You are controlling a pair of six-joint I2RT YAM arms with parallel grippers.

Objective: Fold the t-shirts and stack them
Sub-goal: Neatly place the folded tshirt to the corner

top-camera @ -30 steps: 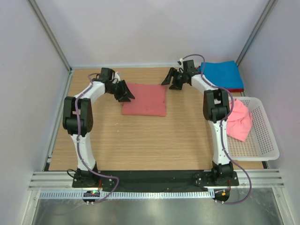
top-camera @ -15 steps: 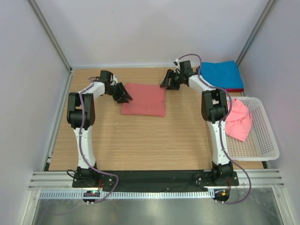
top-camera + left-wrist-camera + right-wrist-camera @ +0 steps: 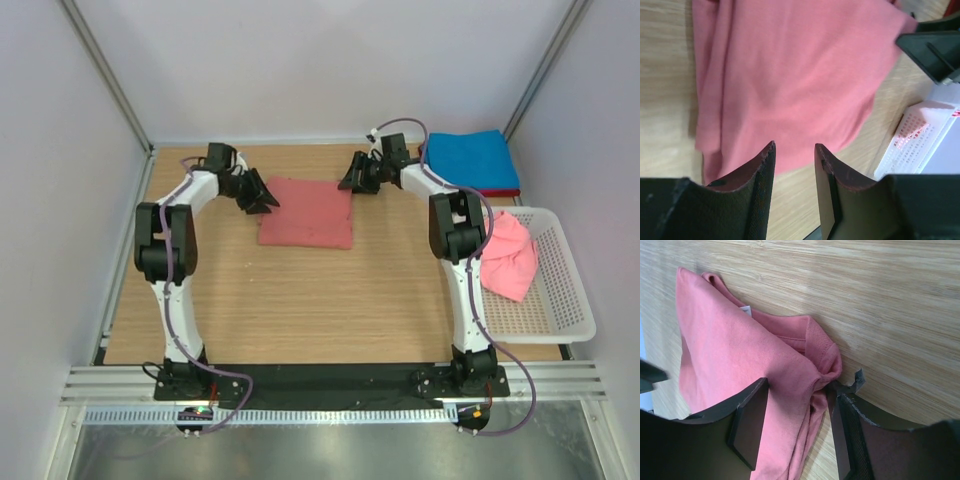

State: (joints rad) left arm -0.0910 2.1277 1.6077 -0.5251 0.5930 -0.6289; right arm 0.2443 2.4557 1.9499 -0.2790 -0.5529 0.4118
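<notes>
A folded salmon-red t-shirt (image 3: 307, 212) lies flat on the wooden table at mid-back. My left gripper (image 3: 262, 197) is at its left edge. In the left wrist view its jaws (image 3: 794, 150) are open and empty, just short of the shirt (image 3: 790, 75). My right gripper (image 3: 352, 178) is at the shirt's back right corner. In the right wrist view it (image 3: 800, 390) is open, with its jaws either side of the bunched corner of the shirt (image 3: 765, 365). A folded blue t-shirt (image 3: 472, 160) lies at the back right. A crumpled pink t-shirt (image 3: 505, 258) lies in the basket.
A white mesh basket (image 3: 560, 300) stands at the right edge of the table and also shows in the left wrist view (image 3: 920, 135). Grey walls and metal frame posts close in the back and sides. Bare wood lies in front of the red shirt.
Both grippers have shifted slightly to the left. The red shirt lies as before.
</notes>
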